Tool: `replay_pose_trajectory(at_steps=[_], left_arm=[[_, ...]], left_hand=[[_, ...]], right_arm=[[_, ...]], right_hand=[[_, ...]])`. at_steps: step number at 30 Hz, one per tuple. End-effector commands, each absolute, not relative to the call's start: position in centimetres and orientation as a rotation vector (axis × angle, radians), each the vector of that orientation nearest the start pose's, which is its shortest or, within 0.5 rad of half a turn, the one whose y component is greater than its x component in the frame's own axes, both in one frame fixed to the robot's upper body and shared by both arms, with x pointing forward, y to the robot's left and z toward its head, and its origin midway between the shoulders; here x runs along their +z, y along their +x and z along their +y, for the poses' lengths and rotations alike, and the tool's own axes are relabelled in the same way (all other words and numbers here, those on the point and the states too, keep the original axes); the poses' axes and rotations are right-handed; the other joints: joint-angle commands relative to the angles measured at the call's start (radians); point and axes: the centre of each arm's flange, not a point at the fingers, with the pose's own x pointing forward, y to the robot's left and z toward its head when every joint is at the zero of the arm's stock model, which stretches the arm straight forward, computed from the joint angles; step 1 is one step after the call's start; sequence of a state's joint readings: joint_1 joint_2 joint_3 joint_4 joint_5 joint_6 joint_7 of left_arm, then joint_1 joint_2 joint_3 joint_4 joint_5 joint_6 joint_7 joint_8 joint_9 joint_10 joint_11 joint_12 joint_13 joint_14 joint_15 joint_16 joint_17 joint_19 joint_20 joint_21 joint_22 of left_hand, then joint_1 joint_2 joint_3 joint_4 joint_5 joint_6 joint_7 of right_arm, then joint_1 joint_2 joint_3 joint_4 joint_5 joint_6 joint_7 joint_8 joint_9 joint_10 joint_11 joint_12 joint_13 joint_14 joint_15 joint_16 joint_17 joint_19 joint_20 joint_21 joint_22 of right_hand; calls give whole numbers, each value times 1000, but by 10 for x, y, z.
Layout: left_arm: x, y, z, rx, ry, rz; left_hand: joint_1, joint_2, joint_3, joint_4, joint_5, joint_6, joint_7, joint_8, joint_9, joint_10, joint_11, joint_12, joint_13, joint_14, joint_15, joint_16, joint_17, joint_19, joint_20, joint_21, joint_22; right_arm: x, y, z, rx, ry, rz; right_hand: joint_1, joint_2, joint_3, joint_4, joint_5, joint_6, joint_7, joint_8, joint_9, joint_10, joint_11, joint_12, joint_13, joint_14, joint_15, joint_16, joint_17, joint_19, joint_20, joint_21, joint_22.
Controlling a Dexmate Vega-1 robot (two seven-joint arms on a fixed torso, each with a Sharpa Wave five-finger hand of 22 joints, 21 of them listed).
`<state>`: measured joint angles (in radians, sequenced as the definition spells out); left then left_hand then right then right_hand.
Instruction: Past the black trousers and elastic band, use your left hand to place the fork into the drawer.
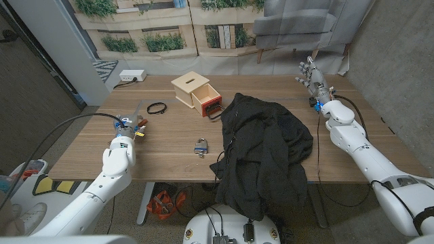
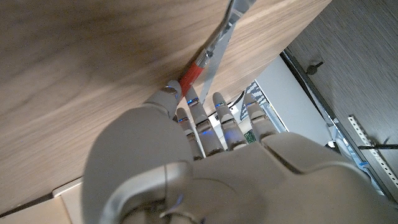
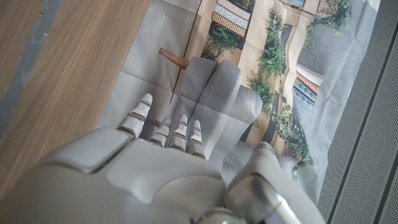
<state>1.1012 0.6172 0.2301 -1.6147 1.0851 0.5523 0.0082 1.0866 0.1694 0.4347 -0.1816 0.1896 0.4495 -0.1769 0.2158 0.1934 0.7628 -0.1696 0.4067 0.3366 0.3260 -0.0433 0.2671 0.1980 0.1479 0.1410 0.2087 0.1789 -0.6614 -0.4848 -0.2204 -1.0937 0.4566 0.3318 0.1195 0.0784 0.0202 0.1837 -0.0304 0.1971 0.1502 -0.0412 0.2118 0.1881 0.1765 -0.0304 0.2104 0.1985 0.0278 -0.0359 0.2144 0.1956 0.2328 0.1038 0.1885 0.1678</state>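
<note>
Your left hand (image 1: 129, 126) pinches the fork (image 2: 214, 46) at the table's (image 1: 169, 152) near left; your right hand (image 1: 313, 78) stands spread, holding nothing, far right.

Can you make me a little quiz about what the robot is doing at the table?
1. True or false: the wooden box's drawer is pulled open.
2. Which hand is at the fork: (a) the left hand or (b) the right hand?
3. What lies beside the black trousers on the side toward the robot's left arm: (a) a padlock, (b) a cup?

Key: 1 true. 2 a, its fingers are at the fork's red handle. 3 a.
</note>
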Motion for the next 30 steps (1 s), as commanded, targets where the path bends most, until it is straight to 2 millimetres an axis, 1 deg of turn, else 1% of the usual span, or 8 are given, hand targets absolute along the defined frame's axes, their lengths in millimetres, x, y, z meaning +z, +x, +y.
replay_pose_trajectory(at_steps=[1, 5, 9, 10, 14, 20, 25, 30], left_arm=[[-76, 595, 404, 629, 1586, -62], [-75, 594, 404, 635, 1582, -74], [-73, 592, 403, 649, 1576, -96], [-72, 592, 403, 650, 1576, -102], [-70, 591, 404, 652, 1574, -102], [-66, 588, 402, 661, 1578, -114], [-64, 585, 402, 667, 1577, -120], [-62, 583, 401, 684, 1569, -146]], left_hand=[[15, -4, 3, 6, 5, 15, -4, -5, 2, 134, -51, 15, 61, 15, -142, 7, 8, 12, -3, 3, 2], [19, -4, 1, 7, 5, 16, -4, -7, 2, 138, -51, 22, 66, 17, -144, 8, 11, 13, -4, 3, 2], [27, -5, -6, 10, 4, -27, 0, -27, 2, 143, -51, 37, 78, 19, -144, 12, 18, 14, -5, 2, 3], [27, -6, -7, 11, 4, -29, 0, -28, 3, 143, -51, 38, 79, 21, -145, 13, 18, 14, -5, 2, 3], [30, -6, -11, 12, 4, -28, 5, -27, 3, 143, -51, 43, 84, 22, -147, 14, 21, 15, -5, 2, 3], [35, -8, -15, 12, 4, -21, 3, -24, 3, 146, -51, 52, 91, 26, -148, 17, 25, 16, -7, 2, 3], [37, -10, -19, 13, 5, -14, 2, -22, 3, 147, -52, 57, 96, 27, -149, 19, 27, 16, -8, 2, 3], [39, -10, -23, 14, 5, -9, 5, -20, 3, 148, -52, 63, 100, 32, -152, 21, 29, 17, -9, 2, 3]], right_arm=[[58, 667, -366, 69, -116, -712], [58, 667, -366, 68, -117, -711], [58, 666, -366, 68, -117, -714], [58, 666, -366, 67, -115, -715], [58, 666, -366, 66, -112, -717], [57, 665, -365, 68, -111, -717], [58, 665, -366, 67, -108, -720], [58, 666, -365, 68, -106, -718]], right_hand=[[5, 2, 0, -6, 4, 6, 2, -4, 4, 11, 0, 0, 2, 8, -47, -1, 1, -4, 0, 0, 2], [5, 2, 0, -6, 4, 6, 2, -5, 4, 10, 1, -1, 2, 8, -47, -2, 1, -5, -1, 0, 2], [5, 2, 0, -6, 4, 7, 1, -5, 4, 10, 0, -1, 2, 8, -47, -2, 1, -5, -1, 0, 2], [5, 2, 0, -6, 4, 6, 2, -5, 4, 10, -1, -1, 2, 8, -47, -2, 1, -5, -2, 0, 2], [6, 3, 1, -7, 4, 7, 1, -5, 4, 10, 0, -2, 2, 8, -47, -3, 1, -5, -1, 0, 2], [7, 4, 1, -8, 3, 6, 0, -6, 4, 11, -2, -2, 2, 8, -47, -4, 1, -5, -2, 0, 2], [8, 4, 1, -8, 3, 6, 2, -6, 4, 11, 1, -3, 2, 8, -47, -4, 0, -5, -2, 0, 2], [9, 5, 2, -9, 3, 6, 3, -7, 4, 11, 1, -3, 2, 9, -47, -4, 0, -5, -2, 0, 2]])
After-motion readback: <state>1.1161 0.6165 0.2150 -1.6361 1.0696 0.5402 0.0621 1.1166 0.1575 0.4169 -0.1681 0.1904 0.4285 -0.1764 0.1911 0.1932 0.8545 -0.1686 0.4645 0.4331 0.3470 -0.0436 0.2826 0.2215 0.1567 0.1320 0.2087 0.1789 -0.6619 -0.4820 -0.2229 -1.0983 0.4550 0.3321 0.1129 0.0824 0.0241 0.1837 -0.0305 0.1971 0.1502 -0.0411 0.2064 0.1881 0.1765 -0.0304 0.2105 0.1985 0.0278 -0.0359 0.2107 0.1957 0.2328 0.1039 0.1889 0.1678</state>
